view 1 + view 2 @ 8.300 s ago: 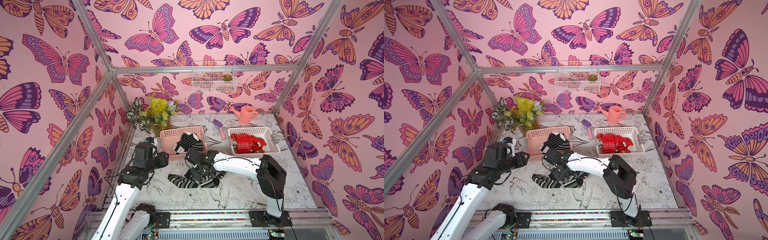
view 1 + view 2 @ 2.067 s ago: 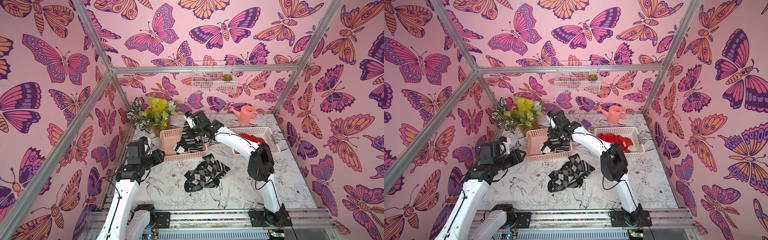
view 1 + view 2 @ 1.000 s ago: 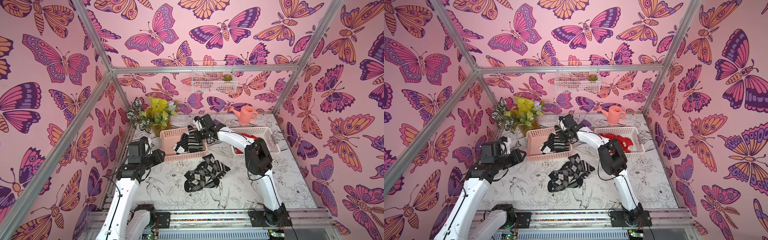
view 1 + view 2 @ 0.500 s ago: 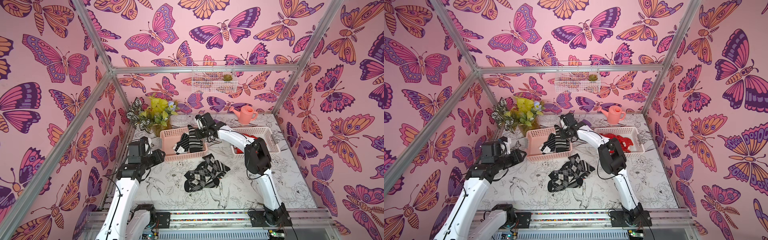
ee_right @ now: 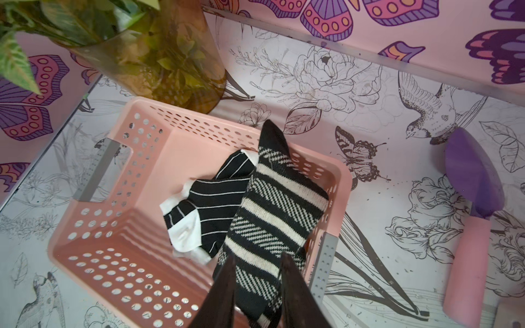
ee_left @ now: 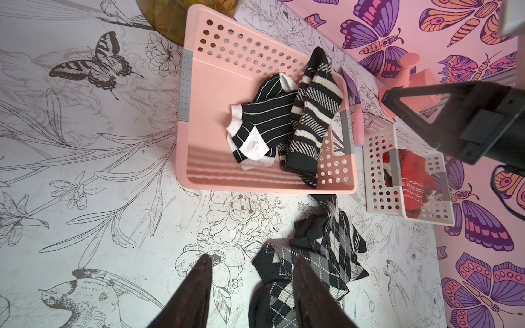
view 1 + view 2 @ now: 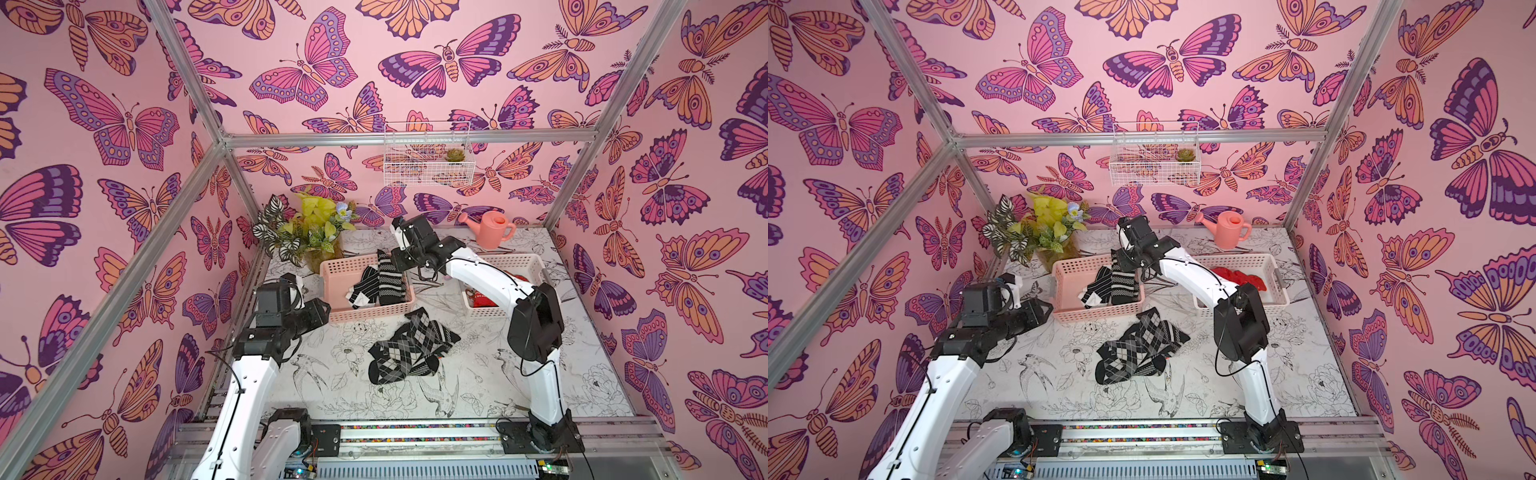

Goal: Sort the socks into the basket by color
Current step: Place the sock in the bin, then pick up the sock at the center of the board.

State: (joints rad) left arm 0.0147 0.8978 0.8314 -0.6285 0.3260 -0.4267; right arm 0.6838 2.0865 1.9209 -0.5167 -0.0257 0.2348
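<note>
Two black-and-white socks lie in the pink basket (image 5: 136, 181). A pinstriped sock (image 5: 210, 204) sits flat on its floor. A broad-striped sock (image 5: 272, 210) partly overlaps it, one black end riding up over the basket's wall toward the upper middle of the right wrist view. I read that drape as a drop from above rather than a careful lay.

My right gripper (image 5: 258, 257) hangs just above that sock's other end, at the lower middle of the frame. Its jaws are parted and pinch nothing, so the sock rests on its own.

A pile of argyle socks (image 7: 411, 349) sits on the table (image 7: 332, 386) at the centre of both top views, just in front of the pink basket. Being dark, they belong in it too, I judge. My left gripper (image 6: 252, 258) hangs high and well to the left of the pile, jaws part open and empty, not yet placed to take one.

Red socks (image 7: 1237, 276) lie in the white basket (image 7: 511, 259) right of centre, kept apart by colour.
</note>
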